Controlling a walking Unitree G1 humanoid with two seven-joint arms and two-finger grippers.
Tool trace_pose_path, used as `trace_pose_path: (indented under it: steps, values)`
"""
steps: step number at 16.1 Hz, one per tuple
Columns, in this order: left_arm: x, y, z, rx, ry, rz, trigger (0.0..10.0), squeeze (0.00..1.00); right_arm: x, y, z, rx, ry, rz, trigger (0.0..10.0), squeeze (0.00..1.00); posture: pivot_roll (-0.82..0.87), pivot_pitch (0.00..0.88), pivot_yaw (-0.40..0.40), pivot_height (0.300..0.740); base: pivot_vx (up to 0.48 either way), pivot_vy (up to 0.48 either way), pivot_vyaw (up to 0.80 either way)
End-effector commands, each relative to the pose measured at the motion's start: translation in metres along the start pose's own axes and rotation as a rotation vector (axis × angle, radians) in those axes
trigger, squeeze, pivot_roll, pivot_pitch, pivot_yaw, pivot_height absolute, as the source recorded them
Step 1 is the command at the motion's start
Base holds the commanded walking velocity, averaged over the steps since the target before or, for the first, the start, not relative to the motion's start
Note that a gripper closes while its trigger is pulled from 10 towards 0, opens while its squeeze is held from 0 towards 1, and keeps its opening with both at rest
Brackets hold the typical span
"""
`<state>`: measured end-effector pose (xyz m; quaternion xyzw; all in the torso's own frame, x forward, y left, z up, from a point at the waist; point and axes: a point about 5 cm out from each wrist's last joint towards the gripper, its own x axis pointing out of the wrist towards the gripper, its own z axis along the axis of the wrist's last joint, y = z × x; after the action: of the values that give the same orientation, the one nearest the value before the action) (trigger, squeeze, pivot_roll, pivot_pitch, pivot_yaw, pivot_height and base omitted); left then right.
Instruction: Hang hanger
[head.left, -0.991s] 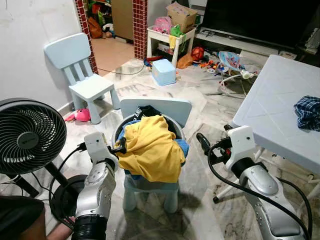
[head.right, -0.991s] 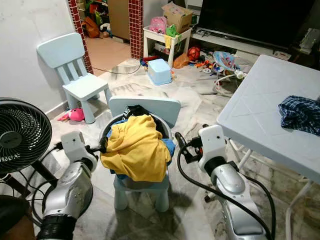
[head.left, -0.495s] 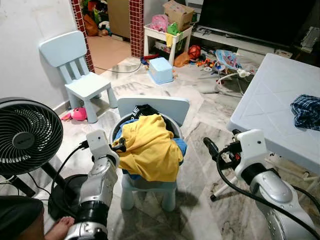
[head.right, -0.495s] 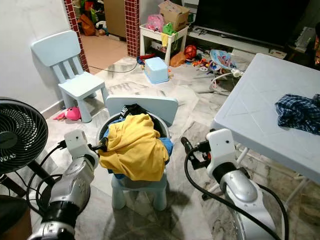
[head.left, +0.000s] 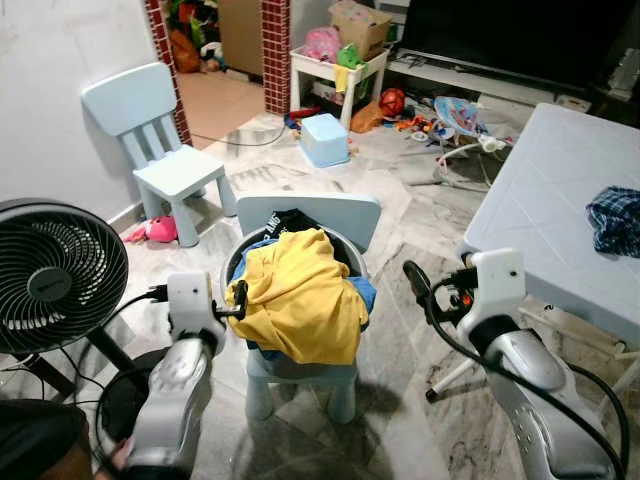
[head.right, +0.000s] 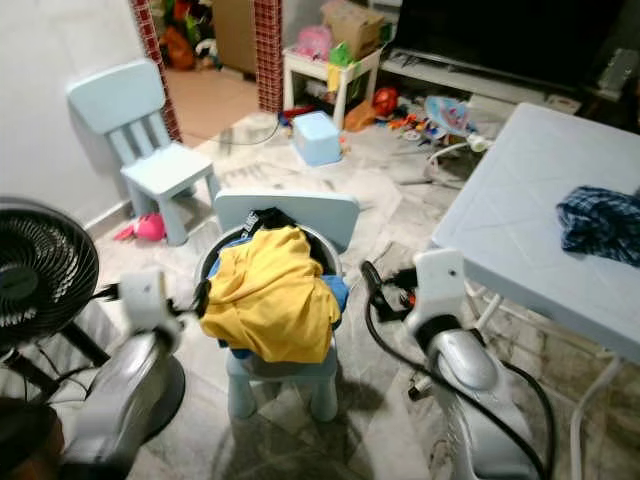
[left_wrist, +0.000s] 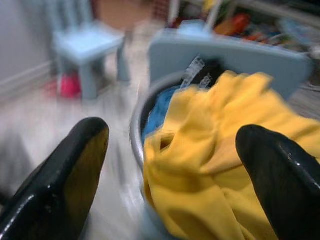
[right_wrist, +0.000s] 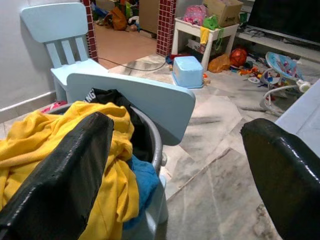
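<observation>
Both silver arms reach forward and slightly inward, elbows bent, forearms rising from the lower edge of the head views. The left hand (head.left: 238, 300) is held level at the end of its pale boxy wrist, its black fingers (left_wrist: 65, 170) spread wide apart with nothing between them. The right hand (head.left: 415, 280) is raised a little higher, its wrist block upright with a black cable looping beneath it; its fingers (right_wrist: 55, 175) are likewise spread wide and hold nothing.
</observation>
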<state>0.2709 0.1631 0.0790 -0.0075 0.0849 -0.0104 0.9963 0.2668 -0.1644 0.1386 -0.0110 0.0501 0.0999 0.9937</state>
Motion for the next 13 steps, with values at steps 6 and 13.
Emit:
trace_pose_path:
  steps: [6,13]
  values:
    - [-0.025,0.001,0.02,0.189,-0.165,-0.071,10.0,0.0,0.014,-0.008,-0.003,0.098,-0.058,-0.058,10.0,0.0,-0.06,0.0,-0.017,0.74,0.0,0.0,0.0]
    - [-0.025,0.007,0.033,0.209,-0.277,-0.025,10.0,0.0,0.022,-0.009,-0.001,0.105,-0.217,-0.127,10.0,0.0,-0.05,0.0,-0.001,0.74,0.0,0.0,0.0]
